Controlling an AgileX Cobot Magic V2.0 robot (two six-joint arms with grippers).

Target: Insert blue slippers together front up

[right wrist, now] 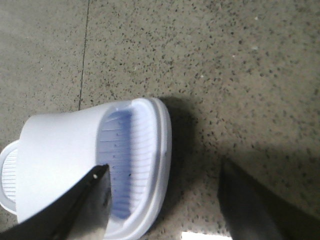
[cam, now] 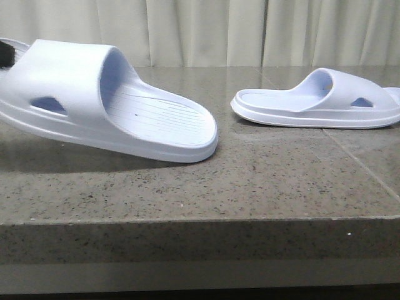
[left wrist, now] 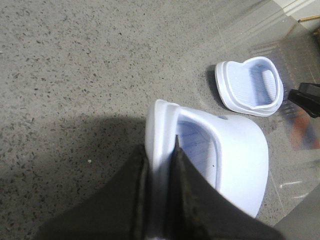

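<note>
Two pale blue slippers are on the grey speckled table. The near slipper [cam: 94, 100] is at the left, strap end raised and heel end low near the table. My left gripper [left wrist: 160, 150] is shut on its sole rim; only a black bit of it [cam: 6, 53] shows in the front view. The other slipper [cam: 319, 100] lies flat at the right, sole down, and also shows in the left wrist view [left wrist: 250, 85]. My right gripper [right wrist: 162, 185] is open above that slipper [right wrist: 75, 160], one finger over its footbed, the other over bare table.
The table's front edge [cam: 200, 219] runs across close to the camera. A seam [cam: 356, 162] crosses the top at the right. A pale curtain [cam: 206, 31] hangs behind. The dark right arm [left wrist: 307, 97] shows beyond the far slipper in the left wrist view.
</note>
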